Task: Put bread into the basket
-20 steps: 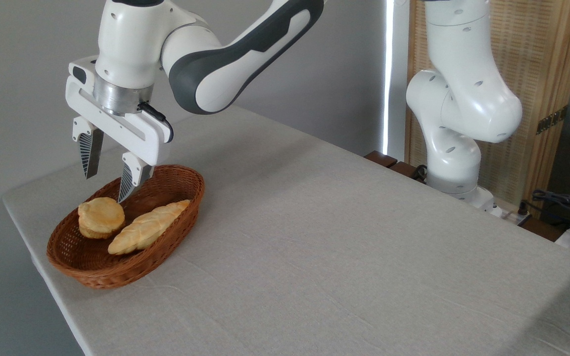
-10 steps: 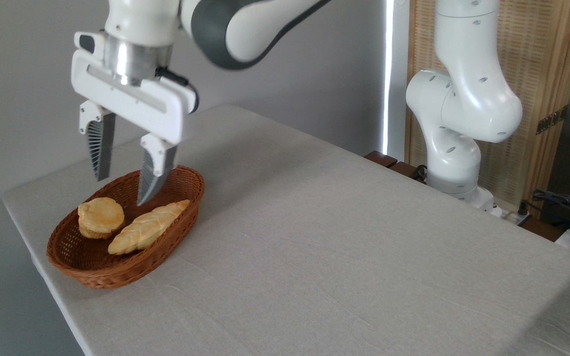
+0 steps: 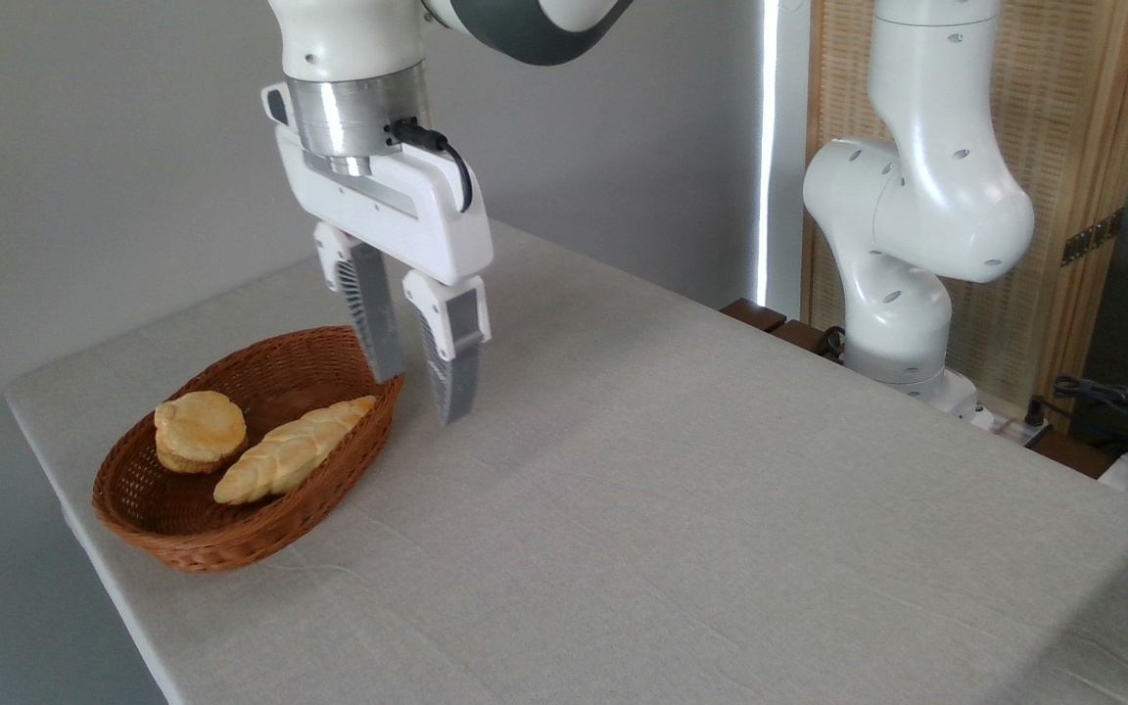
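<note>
The round golden-orange bun (image 3: 199,430) lies inside the brown wicker basket (image 3: 138,514) at the table's left end, next to a long pale braided loaf (image 3: 292,451). My gripper (image 3: 420,394) hangs open and empty in the air just right of the basket's far end, fingers pointing down. One finger overlaps the basket's far rim in the picture. Nothing is between the fingers.
The basket sits close to the table's left and front-left edges. The arm's white base (image 3: 902,284) stands at the far right edge of the table. Cables and dark gear (image 3: 1127,411) lie beyond the right corner. A wooden screen (image 3: 1063,147) is behind the base.
My gripper rose from just above the bun and swung right, past the basket's far rim. The bun and loaf stayed where they lay.
</note>
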{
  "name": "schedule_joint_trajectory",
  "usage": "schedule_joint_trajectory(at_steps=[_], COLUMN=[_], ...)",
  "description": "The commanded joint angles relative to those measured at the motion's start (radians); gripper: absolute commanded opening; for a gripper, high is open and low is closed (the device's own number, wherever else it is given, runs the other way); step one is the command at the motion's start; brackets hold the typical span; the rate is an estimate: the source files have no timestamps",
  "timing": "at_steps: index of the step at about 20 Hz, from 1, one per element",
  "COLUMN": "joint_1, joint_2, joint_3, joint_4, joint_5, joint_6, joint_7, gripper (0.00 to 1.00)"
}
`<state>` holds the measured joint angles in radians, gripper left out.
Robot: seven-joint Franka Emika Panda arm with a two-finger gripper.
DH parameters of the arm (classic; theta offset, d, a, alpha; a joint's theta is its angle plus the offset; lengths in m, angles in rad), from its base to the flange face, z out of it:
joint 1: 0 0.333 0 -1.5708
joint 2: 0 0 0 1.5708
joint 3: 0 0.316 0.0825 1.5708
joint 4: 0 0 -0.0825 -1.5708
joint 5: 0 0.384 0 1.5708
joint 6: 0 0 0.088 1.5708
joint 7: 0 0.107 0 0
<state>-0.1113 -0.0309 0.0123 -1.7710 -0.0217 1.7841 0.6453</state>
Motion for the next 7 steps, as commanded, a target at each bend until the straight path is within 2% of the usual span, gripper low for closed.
schedule_joint_trajectory(at_steps=[1, 7], joint_1=[-0.002, -0.002], joint_2=[-0.017, -0.017], joint_3=[0.023, 0.023], joint_4=[-0.007, -0.007], joint_5=[0.017, -0.014], joint_6=[-0.032, -0.032], joint_7=[0.046, -0.013], gripper=[1.0, 1.0])
